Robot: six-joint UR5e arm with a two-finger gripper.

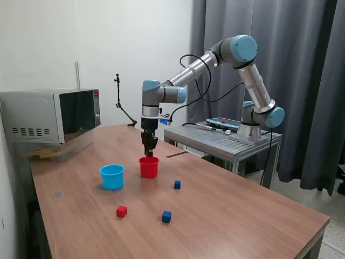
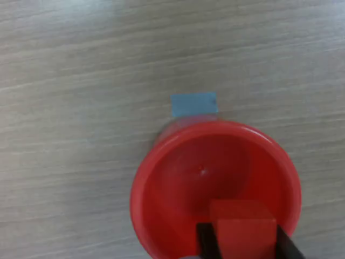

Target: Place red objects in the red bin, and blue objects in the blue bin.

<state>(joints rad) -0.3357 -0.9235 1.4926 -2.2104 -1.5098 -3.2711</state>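
Nearest on the wooden table [image 1: 226,216] lies one dark blue cube [image 1: 166,217], with a red cube [image 1: 122,211] just off at its nine o'clock and a second dark blue cube [image 1: 177,184] farther back at about one o'clock. Beyond them the two cups stand side by side but apart: the light blue cup [image 1: 112,177] toward the exterior view's left, its visible inside showing nothing, and the red cup [image 1: 149,167] at its three o'clock. The gripper [image 1: 149,152] hangs straight down over the red cup's mouth, and the wrist view shows its dark fingers [image 2: 206,244] clamped on the other red cube [image 2: 242,229], held above the cup's bare red floor. A small blue tape square [image 2: 194,104] sticks to the table right against the cup's rim. Farther back stand a grey microwave [image 1: 51,116], the arm's metal stand [image 1: 223,141] and dark curtains [image 1: 302,81]. I can read no writing anywhere.
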